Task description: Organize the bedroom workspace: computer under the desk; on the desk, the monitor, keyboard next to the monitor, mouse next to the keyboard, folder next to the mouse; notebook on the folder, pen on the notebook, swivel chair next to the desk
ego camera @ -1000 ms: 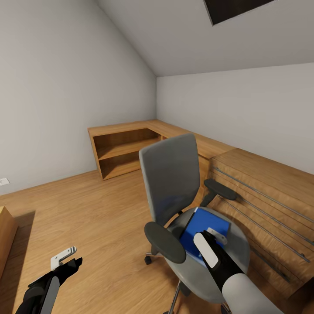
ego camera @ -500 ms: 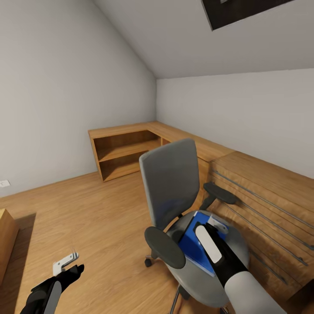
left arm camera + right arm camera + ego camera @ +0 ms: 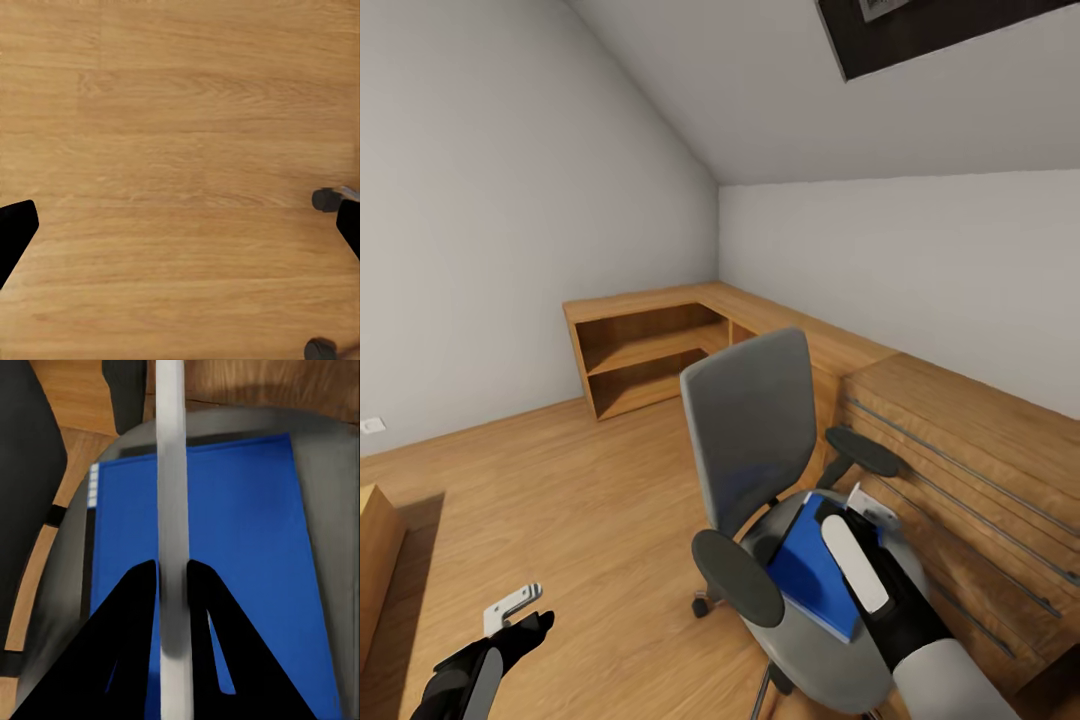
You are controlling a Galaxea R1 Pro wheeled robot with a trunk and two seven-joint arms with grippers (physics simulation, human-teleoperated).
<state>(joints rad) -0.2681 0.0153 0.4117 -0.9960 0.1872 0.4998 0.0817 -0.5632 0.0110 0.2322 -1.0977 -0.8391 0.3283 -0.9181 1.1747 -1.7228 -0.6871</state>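
Right claw above folder.

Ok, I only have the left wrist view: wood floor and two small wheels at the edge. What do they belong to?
Observer: Those wheels are on the grey chair, which stands just right of your left gripper.
Operator: Where is the folder?
Observer: The blue folder is on the chair's seat, lying flat between the armrests.
Operator: And the right gripper?
Observer: The right gripper is over the folder with a pale strip visible between its fingers.
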